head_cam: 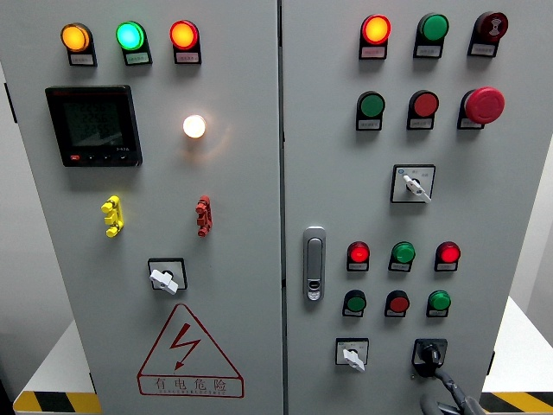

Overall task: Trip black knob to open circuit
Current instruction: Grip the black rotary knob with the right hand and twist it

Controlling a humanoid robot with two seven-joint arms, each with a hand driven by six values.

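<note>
Already the right hand (443,385) is up at the black knob (429,353), low on the cabinet's right door (518,216), its fingers touching it; whether they grip it I cannot tell. The turn itself looks not yet made.

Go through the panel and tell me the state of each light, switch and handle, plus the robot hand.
Top-left amber lamp: lit
Top-left green lamp: lit
Top-left red lamp: lit
White lamp: lit
Meter display: dim, unreadable
Top-right red lamp: lit
Top-right green lamp: unlit
Emergency stop: not touched
Door handle: flush, door shut
Black knob: fingers on it
Right hand: gripping black knob
</note>
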